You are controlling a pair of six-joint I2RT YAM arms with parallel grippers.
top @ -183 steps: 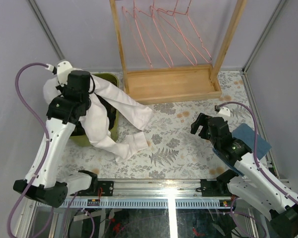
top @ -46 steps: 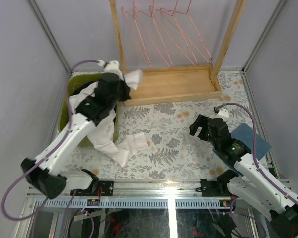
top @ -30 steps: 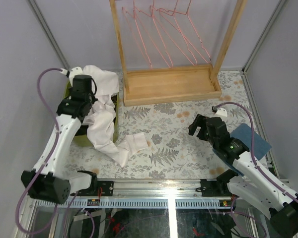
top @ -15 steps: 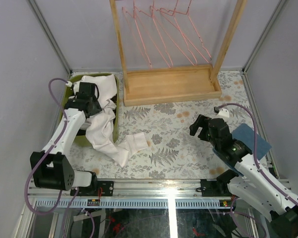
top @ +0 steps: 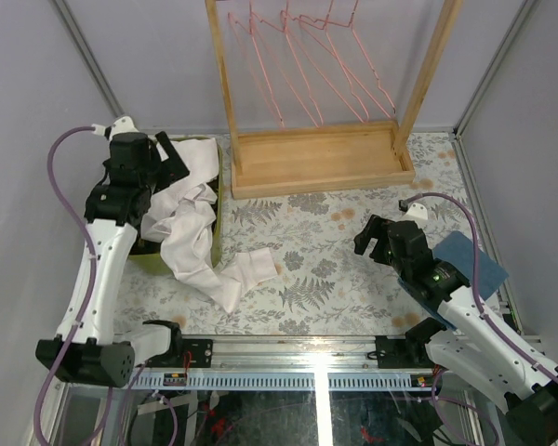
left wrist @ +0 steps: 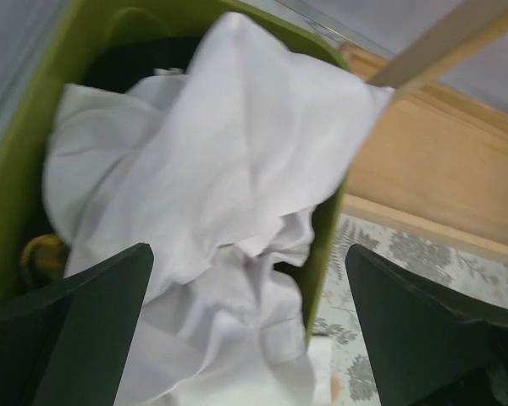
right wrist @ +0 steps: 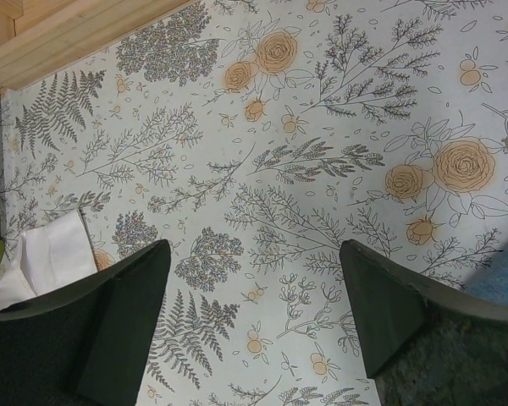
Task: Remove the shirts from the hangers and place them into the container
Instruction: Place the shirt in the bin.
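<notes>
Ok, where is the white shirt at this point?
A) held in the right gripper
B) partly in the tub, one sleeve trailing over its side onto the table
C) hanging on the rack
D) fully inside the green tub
B: the white shirt is bunched in the tub, and a sleeve drapes over the wall onto the table.

One white shirt [top: 188, 243], one green tub [left wrist: 17, 161], one wooden rack [top: 316, 158].
</notes>
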